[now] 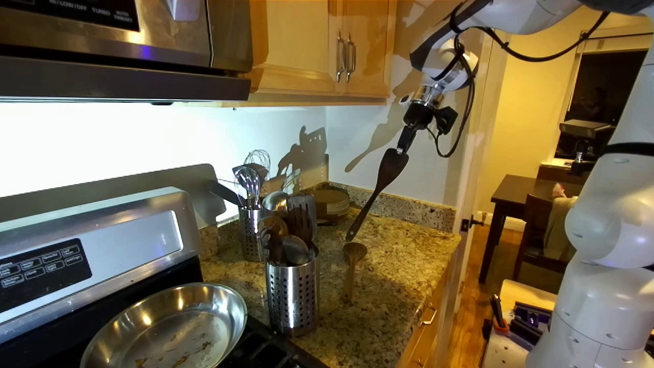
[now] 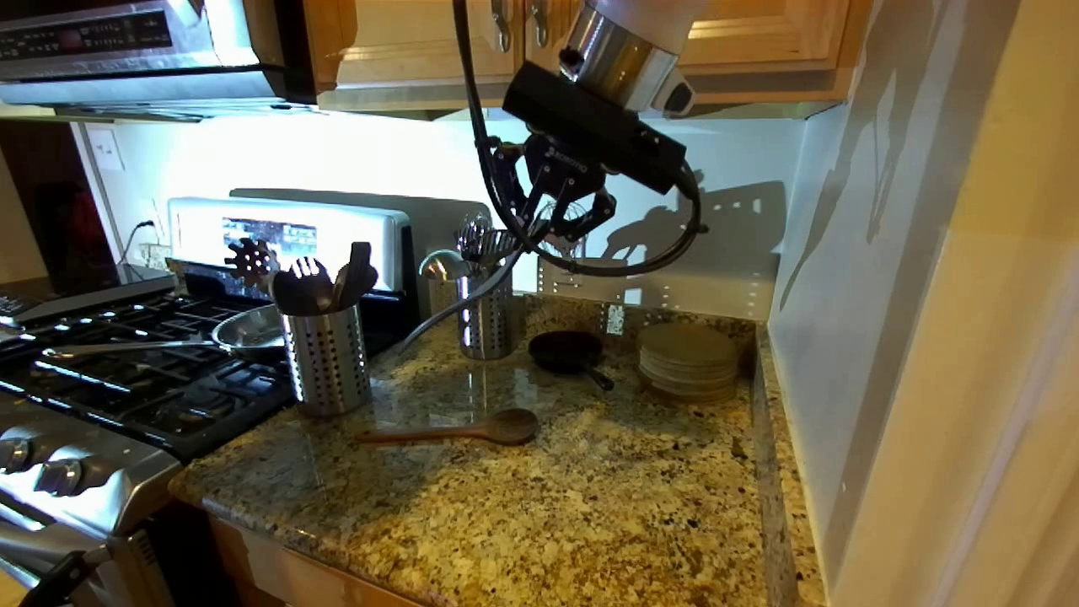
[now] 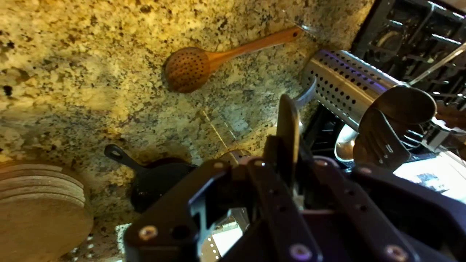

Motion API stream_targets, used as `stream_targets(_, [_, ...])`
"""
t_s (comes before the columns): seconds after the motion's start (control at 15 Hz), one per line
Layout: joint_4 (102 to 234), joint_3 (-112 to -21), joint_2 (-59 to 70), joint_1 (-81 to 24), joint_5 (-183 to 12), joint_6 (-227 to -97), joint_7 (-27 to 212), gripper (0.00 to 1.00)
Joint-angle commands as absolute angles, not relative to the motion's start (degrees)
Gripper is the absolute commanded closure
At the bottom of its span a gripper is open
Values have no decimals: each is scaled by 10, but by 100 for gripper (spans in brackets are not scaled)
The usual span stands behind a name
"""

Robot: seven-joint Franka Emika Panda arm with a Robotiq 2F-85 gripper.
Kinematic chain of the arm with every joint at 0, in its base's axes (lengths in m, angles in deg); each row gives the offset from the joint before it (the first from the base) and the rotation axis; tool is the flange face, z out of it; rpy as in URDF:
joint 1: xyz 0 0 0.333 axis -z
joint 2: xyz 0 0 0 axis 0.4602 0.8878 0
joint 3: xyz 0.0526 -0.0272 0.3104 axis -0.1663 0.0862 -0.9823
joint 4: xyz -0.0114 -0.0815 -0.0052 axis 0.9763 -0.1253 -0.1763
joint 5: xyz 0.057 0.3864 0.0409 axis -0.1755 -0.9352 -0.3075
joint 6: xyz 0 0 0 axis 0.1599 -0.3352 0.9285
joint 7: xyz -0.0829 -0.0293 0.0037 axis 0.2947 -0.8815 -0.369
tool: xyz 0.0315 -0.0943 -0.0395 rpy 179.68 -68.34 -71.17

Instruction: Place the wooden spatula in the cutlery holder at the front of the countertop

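I judged the brown wooden spatula light, stiff, hard to break and apt to swivel, best held by its flat, rounded head, where my black 2-fingered gripper was clamped. Its slim, smooth-looking handle slanted down over the speckled granite countertop, outside the perforated, cylindrical stainless-steel cutlery holder.

A gripper clamps a wooden spatula — seen nearly edge-on — above a speckled countertop, where a perforated wooden spoon lies near the steel cutlery holder.
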State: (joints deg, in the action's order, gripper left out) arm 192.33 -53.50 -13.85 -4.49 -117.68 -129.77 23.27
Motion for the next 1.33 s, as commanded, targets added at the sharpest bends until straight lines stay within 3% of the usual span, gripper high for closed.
stream_targets(0.0, [1980, -535, -206, -74, -1116, -1365, 259, 93])
stream_targets(1.27, [2119, -579, -397, -158, -930, -1542, 306, 94])
